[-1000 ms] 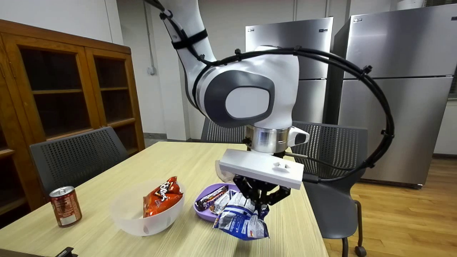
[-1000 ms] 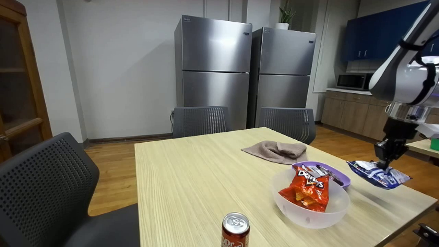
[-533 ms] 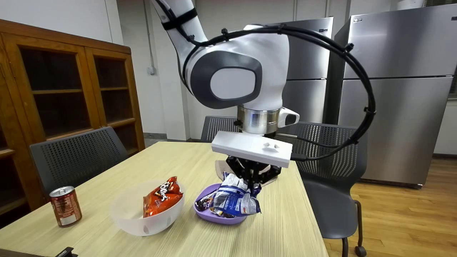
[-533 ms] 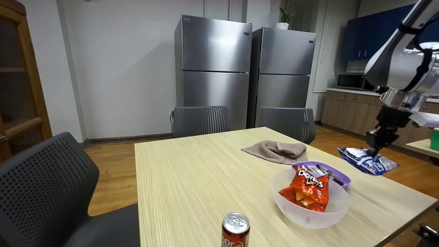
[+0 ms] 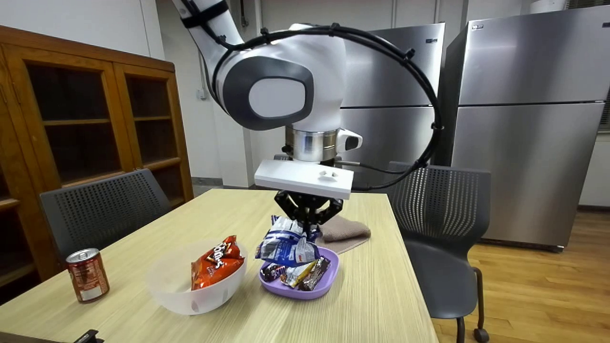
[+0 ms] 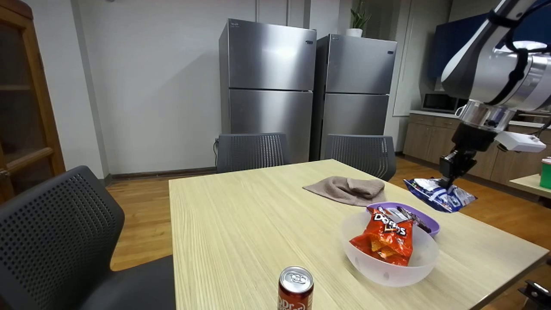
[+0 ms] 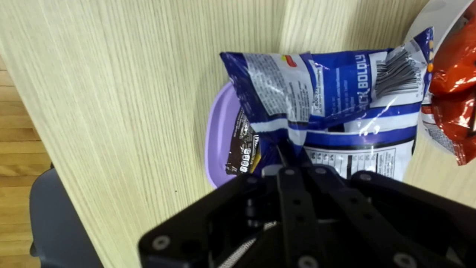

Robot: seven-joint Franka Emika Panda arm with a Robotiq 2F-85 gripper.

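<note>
My gripper (image 5: 306, 230) is shut on a blue and white snack bag (image 5: 285, 247), pinching it near one end. In the wrist view the bag (image 7: 342, 93) spreads out beyond the fingertips (image 7: 292, 152). It hangs in the air above a purple dish (image 5: 330, 282), covering part of it. Several wrapped candy bars (image 5: 314, 274) lie in the dish. A frosted bowl (image 5: 209, 299) with a red Doritos bag (image 5: 217, 264) in it stands beside the dish. Another exterior view also shows the gripper (image 6: 446, 184), held bag (image 6: 452, 201) and Doritos bag (image 6: 389, 237).
A soda can (image 5: 88, 276) stands on the table near the bowl. A brown cloth (image 6: 348, 191) lies crumpled behind the dish. Chairs (image 5: 443, 214) stand around the wooden table (image 6: 241, 224). Two steel refrigerators (image 6: 271, 86) stand at the back.
My gripper has carried the blue bag upward and to the left in both exterior views. It moved from beside the dish to above it, and more candy bars now show in an exterior view.
</note>
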